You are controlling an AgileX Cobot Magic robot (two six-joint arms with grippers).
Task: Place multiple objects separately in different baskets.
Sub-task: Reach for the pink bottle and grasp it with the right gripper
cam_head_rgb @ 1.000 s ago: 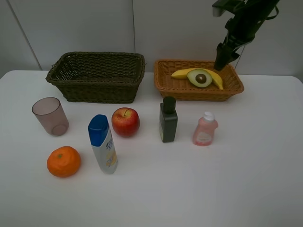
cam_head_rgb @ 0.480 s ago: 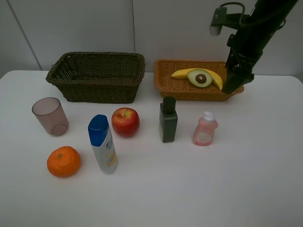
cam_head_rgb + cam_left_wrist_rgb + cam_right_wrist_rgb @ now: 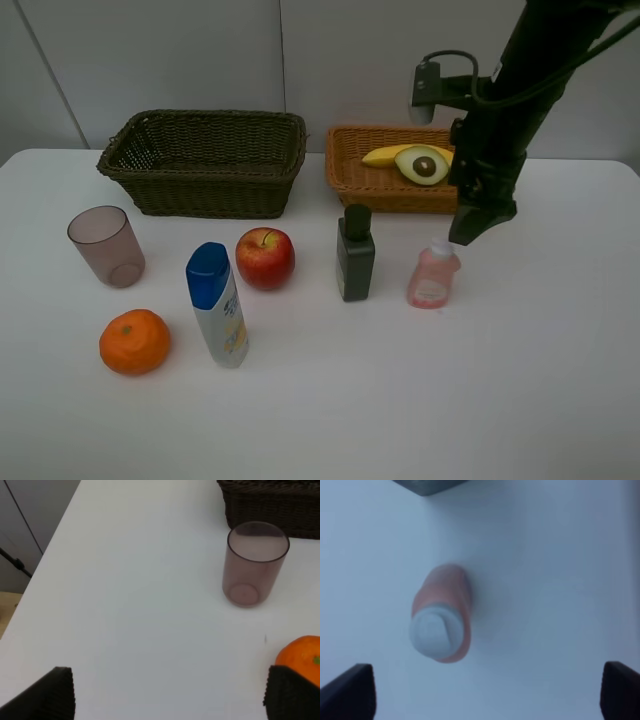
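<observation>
The pink bottle [image 3: 432,275] stands upright on the table, and my right gripper [image 3: 468,230] hangs open just above and to its right. In the right wrist view the pink bottle [image 3: 442,625] shows from above, off to one side of the open right gripper [image 3: 485,695]. The banana [image 3: 385,154] and avocado half [image 3: 424,165] lie in the orange-tan basket [image 3: 400,197]. The dark basket [image 3: 210,195] holds nothing visible. My left gripper [image 3: 170,700] is open over bare table, short of the pinkish cup [image 3: 256,562] and the orange [image 3: 300,657].
On the table stand the dark green bottle [image 3: 355,253], red apple [image 3: 265,257], blue-capped white bottle [image 3: 217,305], cup [image 3: 105,245] and orange [image 3: 134,341]. The table's left edge [image 3: 45,555] runs close to the left gripper.
My right arm has swung from over the orange-tan basket forward and down to just above the pink bottle. Nothing on the table has moved.
</observation>
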